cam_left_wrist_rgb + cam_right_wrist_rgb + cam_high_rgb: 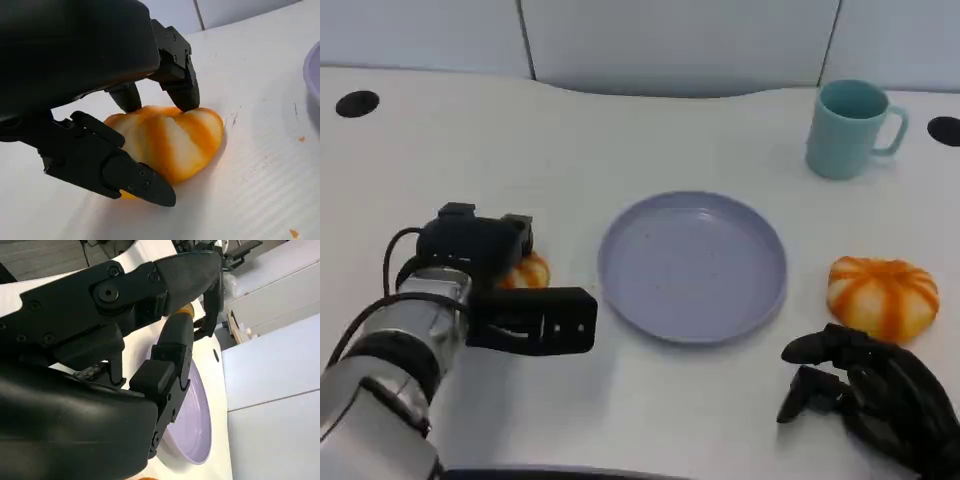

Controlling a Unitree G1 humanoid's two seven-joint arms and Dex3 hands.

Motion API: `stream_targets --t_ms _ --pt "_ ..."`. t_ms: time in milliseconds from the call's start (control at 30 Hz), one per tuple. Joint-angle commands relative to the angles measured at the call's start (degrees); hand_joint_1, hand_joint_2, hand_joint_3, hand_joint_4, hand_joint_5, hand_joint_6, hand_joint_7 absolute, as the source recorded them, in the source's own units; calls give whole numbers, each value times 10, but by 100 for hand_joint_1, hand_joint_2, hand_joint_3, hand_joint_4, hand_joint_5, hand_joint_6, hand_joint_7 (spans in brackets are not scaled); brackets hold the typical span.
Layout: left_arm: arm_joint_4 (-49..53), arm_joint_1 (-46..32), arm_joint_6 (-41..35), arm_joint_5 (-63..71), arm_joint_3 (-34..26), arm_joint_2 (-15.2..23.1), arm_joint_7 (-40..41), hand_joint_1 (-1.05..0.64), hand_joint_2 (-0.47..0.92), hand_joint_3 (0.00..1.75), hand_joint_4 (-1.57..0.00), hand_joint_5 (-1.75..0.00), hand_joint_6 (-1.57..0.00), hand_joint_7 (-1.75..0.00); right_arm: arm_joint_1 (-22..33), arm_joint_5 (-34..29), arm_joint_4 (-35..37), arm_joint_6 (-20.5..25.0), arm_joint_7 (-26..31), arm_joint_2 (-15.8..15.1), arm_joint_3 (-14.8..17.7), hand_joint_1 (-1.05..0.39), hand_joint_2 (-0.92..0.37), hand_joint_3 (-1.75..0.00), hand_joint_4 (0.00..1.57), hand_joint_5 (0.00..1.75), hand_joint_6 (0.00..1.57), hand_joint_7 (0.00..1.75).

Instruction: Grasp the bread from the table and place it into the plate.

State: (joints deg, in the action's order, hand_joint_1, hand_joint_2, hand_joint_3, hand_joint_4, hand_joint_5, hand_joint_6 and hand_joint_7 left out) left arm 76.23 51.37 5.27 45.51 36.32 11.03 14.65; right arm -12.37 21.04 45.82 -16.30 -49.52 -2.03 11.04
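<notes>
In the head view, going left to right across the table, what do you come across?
Left hand, with the bread it is closing on at about the same place → purple plate → teal mug at the back → second orange bread, with the right hand below it.

Bright, even overhead light, soft shadows under plate (692,265) and fingers (125,172), close wrist shells slightly blurred

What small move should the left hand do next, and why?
Probably close the fingers fully and lift. The left hand already surrounds the bread, which still lies on the table, and the plate beside it has nothing on it.
</notes>
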Motion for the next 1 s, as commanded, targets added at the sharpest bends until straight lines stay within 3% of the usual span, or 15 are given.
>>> stream_targets --t_ms 33,67,133,267,333,400,600,700,733,867,900,1000 --pt "11 -17 3 -1 0 15 10 -28 76 1 -56 -167 -51 -136 11 2 11 15 4 -6 4 -52 -92 -6 72 131 84 71" --pt "11 -17 7 -3 -2 16 12 -27 77 1 -57 -151 -56 -120 10 1 11 16 6 -6 4 -53 -92 -6 72 131 84 71" --pt "11 -18 11 -11 -10 16 8 -27 80 2 -57 -137 -58 -107 10 0 9 17 7 -6 4 -53 -92 -5 72 131 84 71" --pt "10 -20 21 -23 -22 17 10 -26 82 2 -59 -136 -58 -111 9 0 10 19 8 -7 4 -53 -92 -5 72 131 84 71" --pt "9 -23 33 -32 -33 19 15 -23 85 3 -56 -162 -50 -151 9 -3 11 13 8 -7 3 -53 -92 -5 72 131 84 71" --pt "8 -26 40 -42 -43 20 21 -22 86 3 -55 -172 -46 -166 9 -4 9 9 7 -7 2 -53 -92 -5 71 132 84 72" --pt "-5 -37 87 -108 -112 14 56 -17 91 9 -77 -175 -59 -175 6 -5 12 14 15 -6 1 -53 -92 -4 70 136 83 75" --pt "-10 -35 112 -134 -138 12 56 -14 53 89 -84 -175 -64 -175 5 -5 10 22 20 -7 0 -53 -92 -3 70 135 83 74" --pt "-11 -34 118 -137 -143 12 57 -13 48 97 -84 -175 -65 -175 5 -6 9 22 21 -7 -1 -53 -92 -3 70 135 83 74" --pt "-20 -18 127 -167 -175 11 46 -11 44 108 -81 -175 -64 -175 -1 -4 21 18 16 -6 0 -52 -92 -4 70 134 83 75" --pt "-22 -15 129 -172 -181 12 43 -12 49 97 -78 -175 -60 -175 -3 -4 25 17 15 -6 1 -52 -92 -4 70 134 83 75" --pt "-28 -6 135 -181 -192 14 36 -9 51 87 -77 -175 -59 -175 -5 -5 28 19 20 -6 1 -52 -92 -3 70 134 83 75"
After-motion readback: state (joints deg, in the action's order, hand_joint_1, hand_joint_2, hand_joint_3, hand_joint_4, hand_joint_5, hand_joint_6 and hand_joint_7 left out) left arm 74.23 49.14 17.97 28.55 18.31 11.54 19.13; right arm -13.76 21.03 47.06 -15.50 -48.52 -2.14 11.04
